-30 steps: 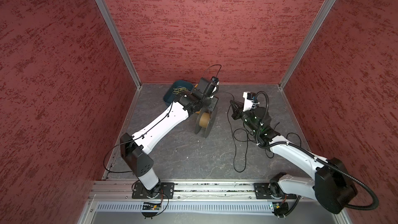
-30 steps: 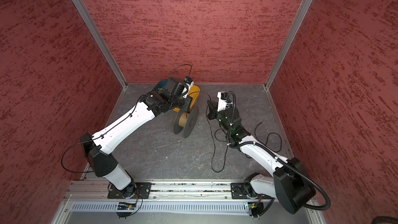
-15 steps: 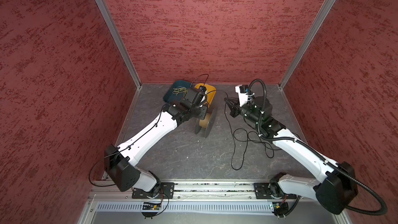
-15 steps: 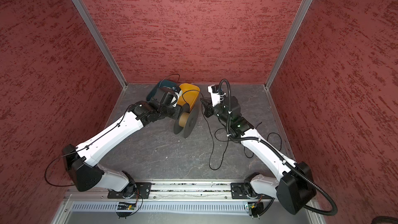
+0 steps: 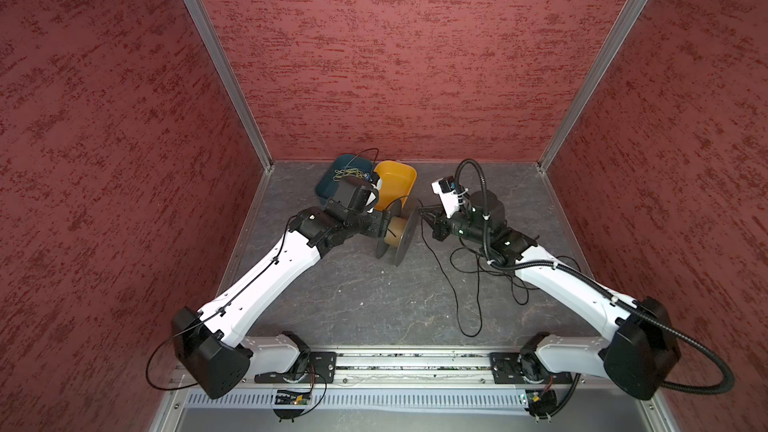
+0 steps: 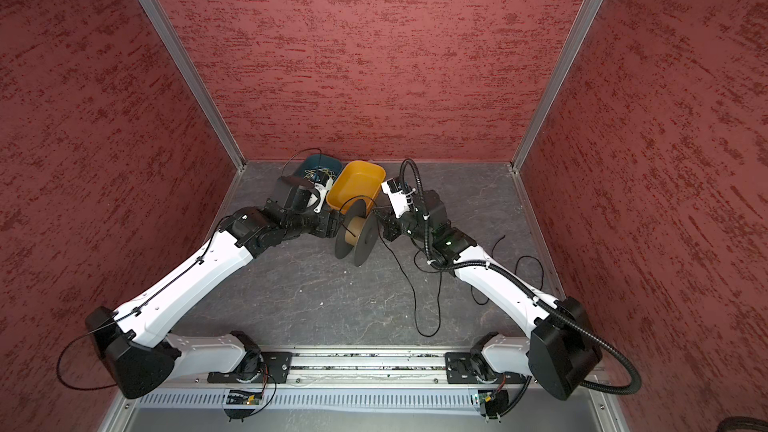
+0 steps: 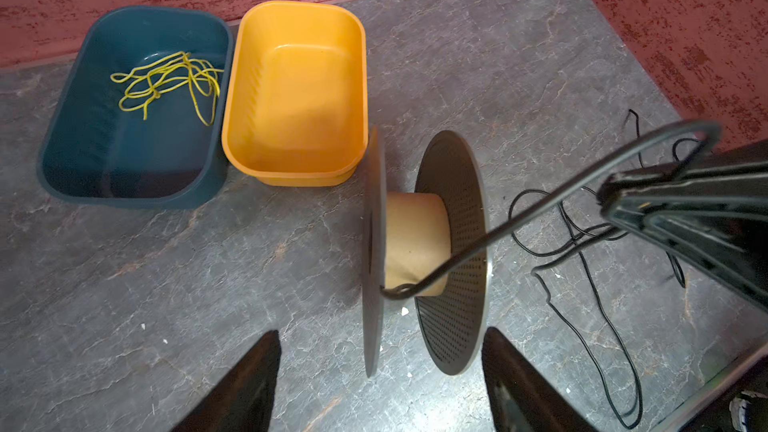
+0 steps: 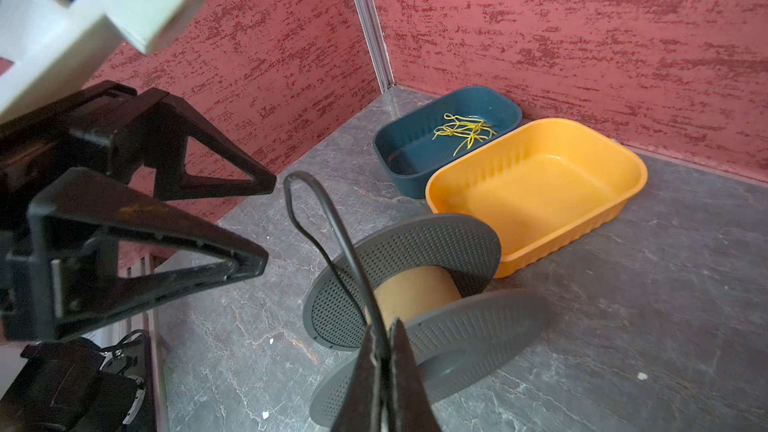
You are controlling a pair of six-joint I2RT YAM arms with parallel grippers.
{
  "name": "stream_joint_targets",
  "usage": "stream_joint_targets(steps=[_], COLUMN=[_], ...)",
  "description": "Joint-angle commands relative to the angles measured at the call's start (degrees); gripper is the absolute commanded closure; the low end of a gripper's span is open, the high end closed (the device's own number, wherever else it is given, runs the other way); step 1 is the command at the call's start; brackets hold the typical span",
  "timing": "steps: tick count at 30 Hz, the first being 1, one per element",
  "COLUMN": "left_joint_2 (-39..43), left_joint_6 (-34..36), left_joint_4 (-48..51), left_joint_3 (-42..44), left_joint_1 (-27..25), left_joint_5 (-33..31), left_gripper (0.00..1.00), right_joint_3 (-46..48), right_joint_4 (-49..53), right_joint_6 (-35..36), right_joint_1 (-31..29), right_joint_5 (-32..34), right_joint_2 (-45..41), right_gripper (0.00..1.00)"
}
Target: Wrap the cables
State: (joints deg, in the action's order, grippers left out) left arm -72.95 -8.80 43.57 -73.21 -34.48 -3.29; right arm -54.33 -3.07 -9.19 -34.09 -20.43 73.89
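Top views: left hand [image 5: 383, 227] at the spool [image 5: 405, 236], right hand [image 5: 424, 218] just beside the opposite flange. Slack cable [image 5: 469, 334] loops on the tabletop [image 5: 353, 305].
Left wrist: left hand's fingers [image 7: 249, 384] spread wide, holding nothing. Cable runs from spool core to right hand.
Right wrist: right hand clamped on the cable.

Cut off by the lower edge of the left wrist view: both fingers [image 7: 249, 384] of the left claw [image 7: 381, 332]. Cropped at that view's side edge: right claw [image 7: 606, 197], out of focus, likewise the nearest cable [image 7: 540, 209] strand. Not determinable: fastening of the cable end at the spool [image 7: 415, 238] core. Partly covered by the left arm [image 5: 266, 280] in both top views: teal bin [image 5: 326, 184]. Concealed under the right arm [image 5: 561, 280] there: part of the loose cable.
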Motion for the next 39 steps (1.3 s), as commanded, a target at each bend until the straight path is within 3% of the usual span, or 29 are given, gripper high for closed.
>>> stream_joint_targets(steps=[1,11,20,32,39], left_joint_2=[1.7,0.5,-5.4,-10.0,-12.5], left_joint_6=[-0.1,0.1,-0.6,-0.1,1.4], left_joint_4=[-1.7,-9.2,-11.9,-15.7,-15.1], left_joint_3=[2.0,8.0,7.1,6.2,4.7], left_joint_1=[0.3,1.1,1.6,0.6,-0.5], left_joint_5=[1.5,2.7,3.8,3.3,0.2], left_gripper=[0.23,0.29,0.33,0.46,0.62], right_joint_3=[0.6,5.2,8.4,6.2,5.3], right_joint_4=[-0.4,-1.6,-3.7,-5.3,-6.6], right_joint_6=[-0.5,-3.1,-4.5,-4.0,-4.0], right_joint_1=[-0.4,-0.4,-0.3,-0.3,-0.3], right_joint_5=[-0.8,3.7,6.9,6.3,6.2], right_joint_2=[-2.1,-0.7,-0.1,3.3,5.4], right_gripper=[1.00,1.00,1.00,1.00,1.00])
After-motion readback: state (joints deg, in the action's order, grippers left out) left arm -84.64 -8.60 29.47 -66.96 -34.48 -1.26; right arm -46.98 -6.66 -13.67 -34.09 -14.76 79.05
